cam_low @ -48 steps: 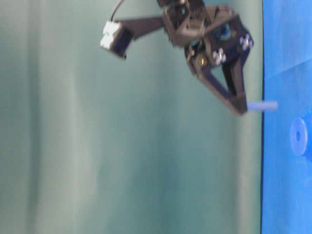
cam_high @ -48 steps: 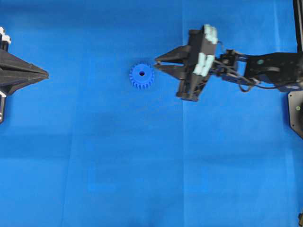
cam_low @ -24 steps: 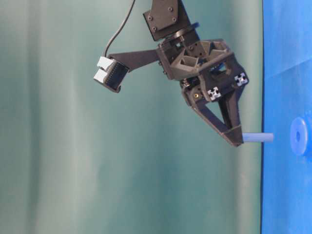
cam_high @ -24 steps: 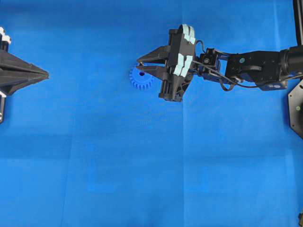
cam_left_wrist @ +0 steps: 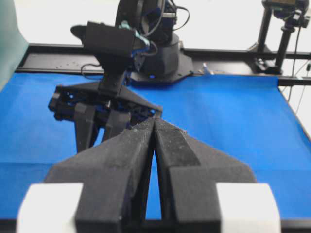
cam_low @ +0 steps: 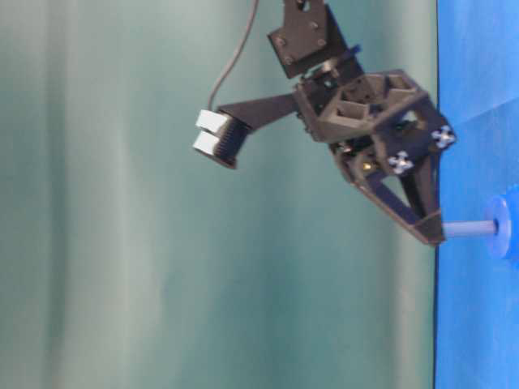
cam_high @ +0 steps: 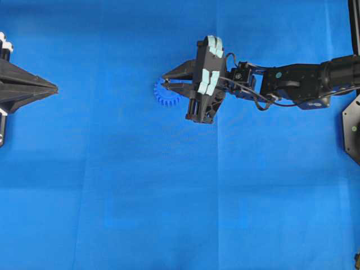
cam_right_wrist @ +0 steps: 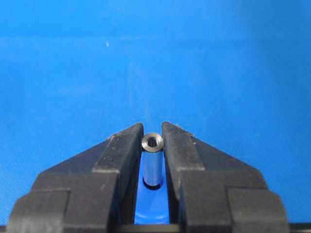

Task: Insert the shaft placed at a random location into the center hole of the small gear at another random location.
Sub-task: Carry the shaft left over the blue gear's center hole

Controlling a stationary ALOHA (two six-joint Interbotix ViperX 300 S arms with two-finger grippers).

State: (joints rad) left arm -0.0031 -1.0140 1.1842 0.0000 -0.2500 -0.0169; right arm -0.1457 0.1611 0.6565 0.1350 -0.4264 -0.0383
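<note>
My right gripper (cam_high: 164,82) is shut on the shaft (cam_right_wrist: 152,164), a short silvery pin held upright between the fingertips (cam_right_wrist: 130,145). It hangs directly over the small gear (cam_high: 165,100), a blue toothed wheel partly covered by the fingers. In the table-level view the shaft (cam_low: 470,229) reaches from the gripper tip (cam_low: 434,235) to the gear's face (cam_low: 503,235). Its lower end meets the dark center hole (cam_right_wrist: 152,187). Far off at the left edge, my left gripper (cam_high: 55,88) is shut with nothing in it.
A blue cloth (cam_high: 169,197) covers the whole table. The right arm (cam_high: 292,79) stretches in from the right edge, and its base (cam_left_wrist: 155,53) stands at the far side in the left wrist view. A green backdrop (cam_low: 122,243) fills the table-level view.
My right gripper has moved left and down with the shaft, from beside the gear to over its hub. The shaft's end now touches the gear. The left arm has not moved.
</note>
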